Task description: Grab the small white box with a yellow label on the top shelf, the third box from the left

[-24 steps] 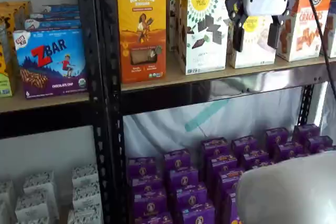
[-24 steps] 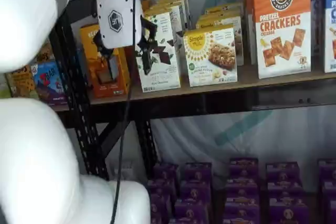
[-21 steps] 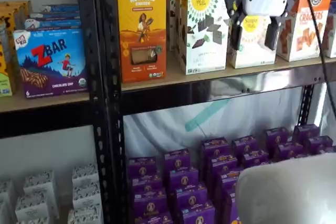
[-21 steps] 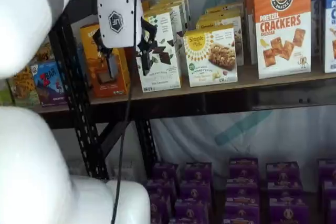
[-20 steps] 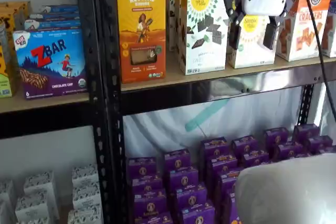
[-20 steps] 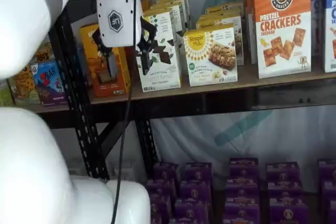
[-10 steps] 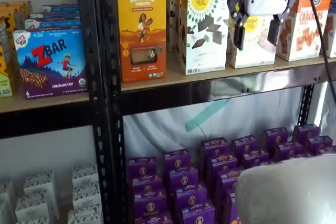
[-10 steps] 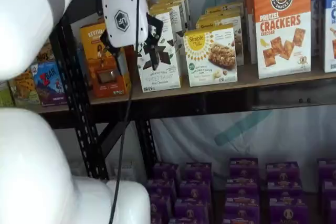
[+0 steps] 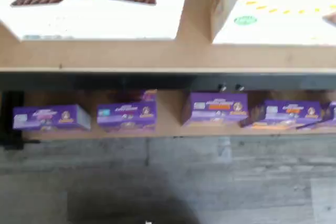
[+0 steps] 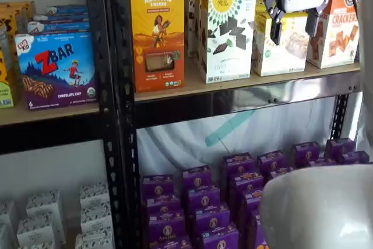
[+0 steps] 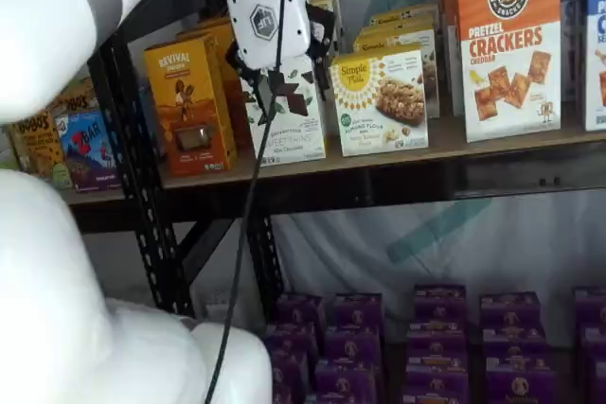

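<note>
**A:** What has changed in the last second?

**B:** The end effector has slid sideways along the top shelf. In a shelf view it used to hang across the face of the small white box; now its two black fingers straddle that box's upper part, with the pale bars on the front showing below them.

**A:** Holding anything?

**B:** No. The fingers stand wide apart with a plain gap, nothing between them, and no contact that I can see.

**A:** So where does that leave the task?

**B:** I'd judge it lined up for the approach, still short of the grasp. The box stands upright on the shelf, behind and slightly below the fingers.

**A:** Any writing?

**B:** Behind the end effector is the taller white box, "SWEET THINS". Beside it, the target reads "Simple Mills". Further off are the orange box, "REVIVAL", the cracker box, "PRETZEL CRACKERS", and the blue box, "ZBAR".
</note>
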Motion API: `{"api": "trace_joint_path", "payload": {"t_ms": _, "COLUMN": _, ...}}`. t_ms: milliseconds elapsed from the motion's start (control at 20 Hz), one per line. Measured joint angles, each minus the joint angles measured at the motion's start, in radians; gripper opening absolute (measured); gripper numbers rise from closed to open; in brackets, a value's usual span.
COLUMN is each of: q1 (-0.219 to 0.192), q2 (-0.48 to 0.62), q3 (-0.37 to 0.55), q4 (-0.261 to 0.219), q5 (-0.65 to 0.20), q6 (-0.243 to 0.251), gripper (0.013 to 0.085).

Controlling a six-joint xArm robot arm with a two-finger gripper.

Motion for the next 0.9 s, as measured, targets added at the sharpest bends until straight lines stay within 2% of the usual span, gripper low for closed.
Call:
{"api": "trace_joint_path", "payload": {"t_ms": 350, "q1": -0.061, "q2": 0.067, "q3": -0.025, "q4": 0.004, "q5": -0.095, "q6": -0.053, "gripper": 0.0850}}
{"api": "trace_joint_path", "payload": {"t_ms": 700, "q1": -0.099, "q2": 0.140, "q3": -0.069, "q4": 0.041, "q5": -0.126, "q6": -0.088, "gripper": 0.0850}}
{"api": "trace_joint_path", "payload": {"t_ms": 900, "q1": -0.107, "q2": 0.158, "q3": -0.081, "q4": 0.052, "q5": -0.132, "q6": -0.095, "gripper": 0.0850}}
